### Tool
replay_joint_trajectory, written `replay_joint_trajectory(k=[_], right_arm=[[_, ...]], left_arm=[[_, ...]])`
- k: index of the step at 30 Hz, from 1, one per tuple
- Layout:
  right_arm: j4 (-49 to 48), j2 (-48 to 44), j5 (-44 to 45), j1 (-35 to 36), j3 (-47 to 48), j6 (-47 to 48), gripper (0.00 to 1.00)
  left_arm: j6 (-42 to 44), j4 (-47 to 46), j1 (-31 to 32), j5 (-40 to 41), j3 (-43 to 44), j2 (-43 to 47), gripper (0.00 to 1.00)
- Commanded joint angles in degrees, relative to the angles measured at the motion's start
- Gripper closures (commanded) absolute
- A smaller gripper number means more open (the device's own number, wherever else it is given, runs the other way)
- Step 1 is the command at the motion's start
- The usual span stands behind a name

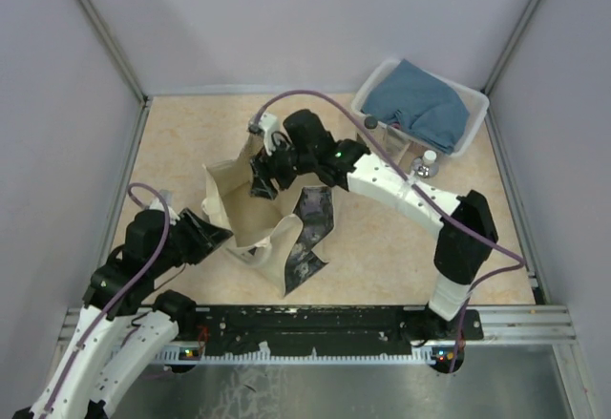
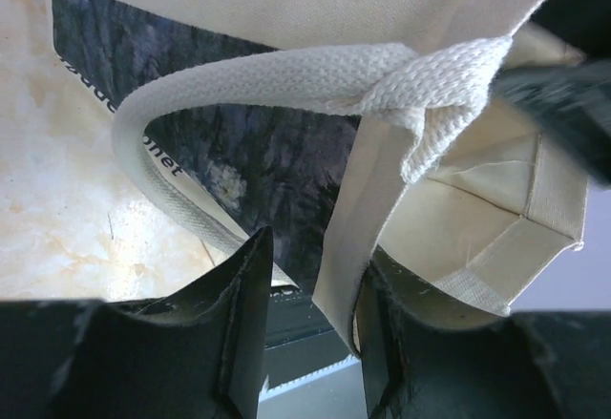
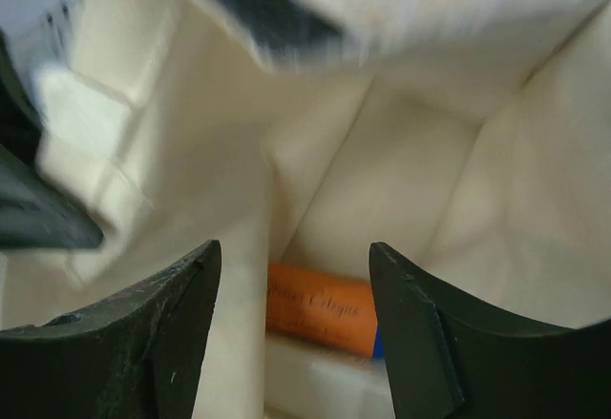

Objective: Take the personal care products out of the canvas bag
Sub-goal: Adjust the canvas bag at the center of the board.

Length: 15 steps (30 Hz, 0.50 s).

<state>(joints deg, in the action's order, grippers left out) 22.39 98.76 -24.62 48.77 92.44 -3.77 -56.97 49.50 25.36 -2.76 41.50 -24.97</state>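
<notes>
The canvas bag (image 1: 250,211) stands open at the table's middle-left, its dark printed panel (image 1: 310,240) hanging toward the front. My right gripper (image 1: 266,178) is open inside the bag's mouth. In the right wrist view its fingers (image 3: 293,252) are spread above an orange-and-blue bottle (image 3: 320,309) lying on the bag's floor, with a white item (image 3: 325,381) just below it. My left gripper (image 1: 216,236) is at the bag's front-left rim. In the left wrist view it (image 2: 315,257) is open, with the rim's cloth edge (image 2: 344,247) between the fingers, lying against the right one.
A white plastic basket (image 1: 379,75) with a blue folded cloth (image 1: 425,106) stands at the back right. A clear bottle with a white cap (image 1: 427,164) and a dark-capped one (image 1: 371,125) stand on the table by the basket. The bag's webbing handle (image 2: 248,80) loops across the panel.
</notes>
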Motion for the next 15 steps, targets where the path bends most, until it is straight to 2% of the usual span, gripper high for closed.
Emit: replay_joint_trajectory(k=[1,4,7,12,15], right_arm=[[1.39,-2.84,0.28,1.27,-10.20,-3.48,0.37],[-3.53,-8.04,-0.18,3.07,-21.17,-8.55,0.37],[-4.37,-11.04,5.58,6.00,-27.67,-10.07,0.36],[-2.99,-9.22,15.44,9.24,-30.82,-11.10,0.36],[-2.26,-5.52,19.71,11.95,-29.66,-11.26,0.35]], left_arm=[[0.44,0.25,-0.09,2.50,1.56,-0.05,0.55],[1.07,-0.63,-0.13,2.52,2.20,-0.62,0.55],[2.23,-1.08,-0.08,1.24,4.72,-2.22,0.56],[5.08,0.01,-0.10,-1.23,14.00,-7.71,0.56],[5.95,-2.56,-0.09,-5.11,15.99,-10.00,0.54]])
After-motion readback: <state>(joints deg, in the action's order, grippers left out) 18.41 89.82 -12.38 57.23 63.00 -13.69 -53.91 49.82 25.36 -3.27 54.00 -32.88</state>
